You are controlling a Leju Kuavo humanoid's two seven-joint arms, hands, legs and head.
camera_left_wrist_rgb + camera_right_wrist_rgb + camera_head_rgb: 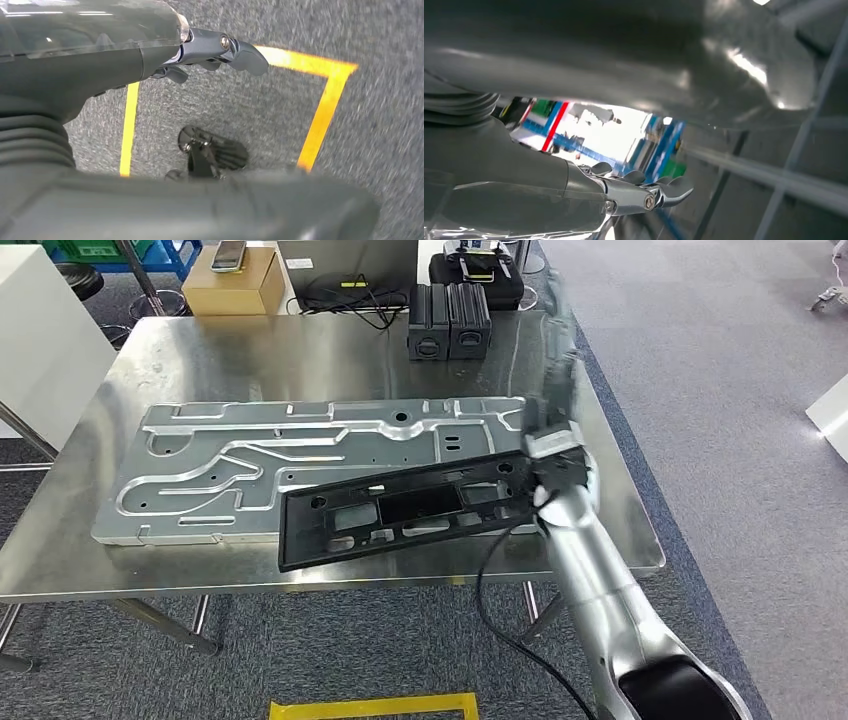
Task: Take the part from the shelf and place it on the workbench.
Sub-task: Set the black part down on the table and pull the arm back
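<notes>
Head view shows the right hand (558, 462) open at one end of the long black part (405, 508). The part lies across the big silver plate (300, 455) on the metal table (330, 360). This looks like the putting-down step. The left hand (210, 55) hangs over the floor, fingers curled in, holding nothing.

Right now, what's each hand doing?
Left hand: hanging over the floor, holding nothing, fingers curled in.
Right hand: open beside the black part at the workbench.
</notes>
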